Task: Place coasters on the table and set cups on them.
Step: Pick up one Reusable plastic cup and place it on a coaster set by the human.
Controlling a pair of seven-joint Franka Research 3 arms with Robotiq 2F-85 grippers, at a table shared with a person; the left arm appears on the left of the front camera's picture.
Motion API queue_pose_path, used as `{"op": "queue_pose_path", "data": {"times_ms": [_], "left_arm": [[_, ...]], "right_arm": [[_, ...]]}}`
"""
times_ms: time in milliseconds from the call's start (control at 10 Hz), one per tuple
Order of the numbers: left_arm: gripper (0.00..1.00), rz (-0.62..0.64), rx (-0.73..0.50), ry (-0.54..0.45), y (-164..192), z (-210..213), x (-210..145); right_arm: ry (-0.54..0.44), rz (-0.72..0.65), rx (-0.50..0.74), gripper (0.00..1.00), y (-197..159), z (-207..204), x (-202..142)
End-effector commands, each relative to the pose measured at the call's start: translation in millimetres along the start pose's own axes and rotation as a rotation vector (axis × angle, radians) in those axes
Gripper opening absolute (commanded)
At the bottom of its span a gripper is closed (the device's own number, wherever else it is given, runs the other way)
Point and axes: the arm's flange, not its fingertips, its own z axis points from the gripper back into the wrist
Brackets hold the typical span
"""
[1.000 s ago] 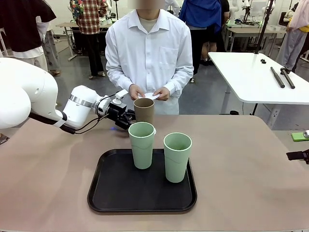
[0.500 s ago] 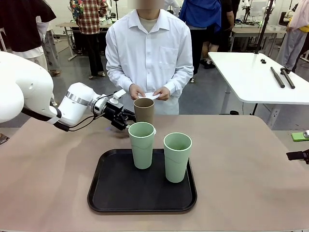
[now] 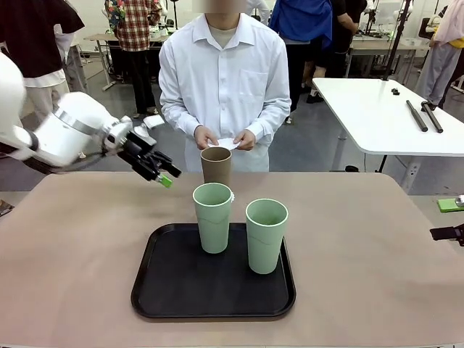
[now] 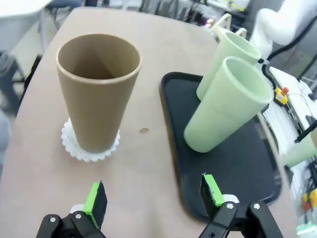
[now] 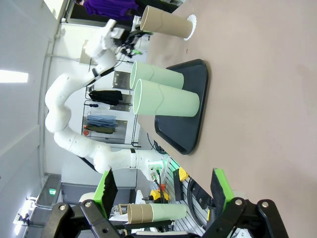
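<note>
A tan-brown cup stands on the table behind the tray, upright on a white lacy coaster. Two mint green cups stand on the black tray. My left gripper hangs open and empty above the table, left of the brown cup and apart from it. The person holds more white coasters in both hands. In the right wrist view my right gripper is open and empty, far from the cups, with the brown cup on its coaster.
The person stands at the far edge, right behind the brown cup. A white table with black rods stands at the back right. Bare tabletop lies on both sides of the tray.
My left gripper has pulled back from the brown cup, moving left and upward. The cups and the person's hands have stayed put.
</note>
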Motion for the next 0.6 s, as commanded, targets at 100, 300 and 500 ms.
{"op": "queue_pose_path", "data": {"times_ms": [100, 300, 500], "left_arm": [[1.0, 0.297, 0.129, 0.249, -64, 28, 69], [1.0, 0.473, 0.186, 0.343, -83, 39, 102], [1.0, 0.579, 0.24, 0.412, -100, 42, 128]], "right_arm": [[-0.013, 0.007, 0.012, 1.0, -1, 0, 2], [-0.013, 0.007, 0.012, 1.0, -1, 0, 2], [-0.013, 0.007, 0.012, 1.0, -1, 0, 2]]}}
